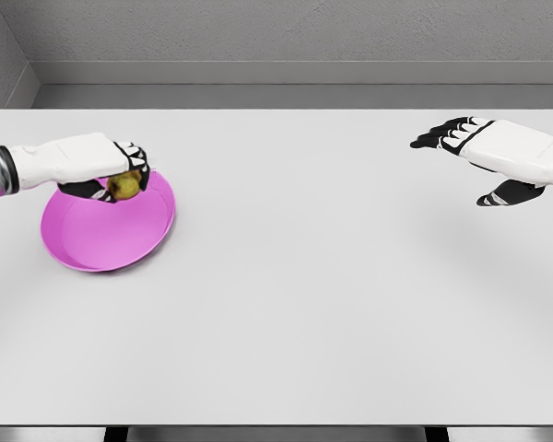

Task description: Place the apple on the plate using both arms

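So we're gripping the apple [124, 186] in our left hand [106, 170], fingers curled around it, right over the far rim of the pink plate [111, 241] near the table's [304, 322] left edge, presumably so it drops inside. Our right hand [484, 152] is hovering by the right edge, fingers spread, holding nothing and staying clear.

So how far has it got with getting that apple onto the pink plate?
Nearly there. Done: the left hand has the yellowish apple in its fingers, right over the far rim of the pink plate. In hand: lowering it; whether it already touches the plate is unclear. Left: letting go and pulling back. The right hand hovers open, far off to the right.
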{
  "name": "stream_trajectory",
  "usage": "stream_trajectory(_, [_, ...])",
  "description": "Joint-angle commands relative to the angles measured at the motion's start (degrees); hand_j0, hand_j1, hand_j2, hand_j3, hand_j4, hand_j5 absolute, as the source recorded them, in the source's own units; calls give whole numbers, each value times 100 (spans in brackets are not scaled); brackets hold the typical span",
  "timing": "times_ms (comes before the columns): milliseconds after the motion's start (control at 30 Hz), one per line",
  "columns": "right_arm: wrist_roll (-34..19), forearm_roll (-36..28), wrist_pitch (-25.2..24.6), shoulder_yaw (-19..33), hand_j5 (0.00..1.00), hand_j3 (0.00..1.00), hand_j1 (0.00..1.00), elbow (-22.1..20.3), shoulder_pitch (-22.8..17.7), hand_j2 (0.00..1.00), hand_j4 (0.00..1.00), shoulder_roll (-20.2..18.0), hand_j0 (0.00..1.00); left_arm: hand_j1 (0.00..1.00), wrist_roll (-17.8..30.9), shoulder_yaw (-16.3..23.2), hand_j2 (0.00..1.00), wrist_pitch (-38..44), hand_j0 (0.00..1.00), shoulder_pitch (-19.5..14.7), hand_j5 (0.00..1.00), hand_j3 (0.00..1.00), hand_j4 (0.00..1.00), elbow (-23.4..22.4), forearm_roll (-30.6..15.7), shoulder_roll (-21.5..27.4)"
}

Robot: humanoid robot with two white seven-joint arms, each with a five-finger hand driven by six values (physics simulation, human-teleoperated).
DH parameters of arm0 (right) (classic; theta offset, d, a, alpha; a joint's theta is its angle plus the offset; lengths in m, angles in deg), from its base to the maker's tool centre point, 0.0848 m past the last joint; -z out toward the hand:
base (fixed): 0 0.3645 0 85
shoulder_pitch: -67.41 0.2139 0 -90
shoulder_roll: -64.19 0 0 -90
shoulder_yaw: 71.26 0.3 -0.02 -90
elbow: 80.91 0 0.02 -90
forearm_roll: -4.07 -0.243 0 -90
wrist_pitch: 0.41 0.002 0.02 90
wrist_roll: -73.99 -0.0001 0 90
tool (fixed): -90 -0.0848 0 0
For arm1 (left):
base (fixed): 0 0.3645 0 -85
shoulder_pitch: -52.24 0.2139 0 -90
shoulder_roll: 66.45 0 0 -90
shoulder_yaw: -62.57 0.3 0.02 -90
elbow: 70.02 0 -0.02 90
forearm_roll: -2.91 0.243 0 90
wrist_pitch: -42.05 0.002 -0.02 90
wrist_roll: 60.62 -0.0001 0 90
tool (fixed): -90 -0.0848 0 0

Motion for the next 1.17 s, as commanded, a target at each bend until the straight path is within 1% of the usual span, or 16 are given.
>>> stream_trajectory(0, [3,-19,-9,1,100,100,100,-1,0,100,100,-10,100,18,15,-61,18,7,18,0,18,18,18,-265,238,4])
stream_trajectory(133, [3,-28,-9,1,100,100,100,-1,0,100,100,-10,100,21,7,-17,21,7,21,176,21,21,21,-239,344,-5])
stream_trajectory(167, [3,-19,-9,1,100,100,100,-1,0,100,100,-10,100,26,-2,-26,26,7,26,176,26,26,26,-221,318,-5])
stream_trajectory(200, [3,-28,-9,1,100,100,100,-1,0,100,100,-10,100,42,-2,-35,42,7,42,185,42,42,42,-178,300,-5])
stream_trajectory(233, [3,-19,-9,1,100,100,100,-1,0,100,100,-10,100,54,-2,-61,54,7,54,176,54,54,54,-169,291,12])
stream_trajectory(267, [3,-19,-9,1,100,100,100,-1,-9,100,100,-10,100,72,-20,-70,72,7,72,176,72,72,72,-160,283,21])
stream_trajectory(300, [3,-28,-9,1,100,100,100,-1,-9,100,100,-10,100,83,-20,-70,83,7,83,176,83,83,83,-116,283,21])
stream_trajectory(333, [3,-19,-9,1,100,100,100,-1,0,100,100,-10,100,90,-20,-70,90,7,90,185,90,90,90,-2,283,21])
stream_trajectory(400, [3,-19,-9,1,100,100,100,-1,-9,100,100,-10,100,97,-20,-70,97,7,97,185,97,97,97,7,283,30])
stream_trajectory(433, [3,-28,-9,1,100,100,100,-1,-9,100,100,-10,100,100,-20,-79,100,7,100,185,100,100,100,7,283,30])
stream_trajectory(533, [3,-19,-9,1,100,100,100,-1,-9,100,100,-10,100,100,-20,-79,100,7,100,185,100,100,100,7,213,65])
stream_trajectory(600, [3,-19,-9,1,100,100,100,-1,-9,100,100,-10,100,100,7,-88,100,7,100,176,100,100,100,-54,-262,249])
stream_trajectory(667, [3,-19,0,1,100,100,100,-1,-9,100,100,-10,100,100,7,-123,100,7,100,167,100,100,100,-63,-490,364])
stream_trajectory(700, [3,-19,0,1,100,100,100,-1,-9,100,100,-2,100,100,7,-228,100,7,100,176,100,100,100,-81,-658,390])
stream_trajectory(833, [3,-19,9,1,100,100,100,-1,-9,100,100,-10,100,100,15,-536,100,7,100,185,100,100,100,-37,-684,390])
stream_trajectory(1133, [3,-19,35,1,100,100,100,-1,-9,100,100,-10,100,100,-2,-554,100,7,100,229,100,100,100,-19,-772,337])
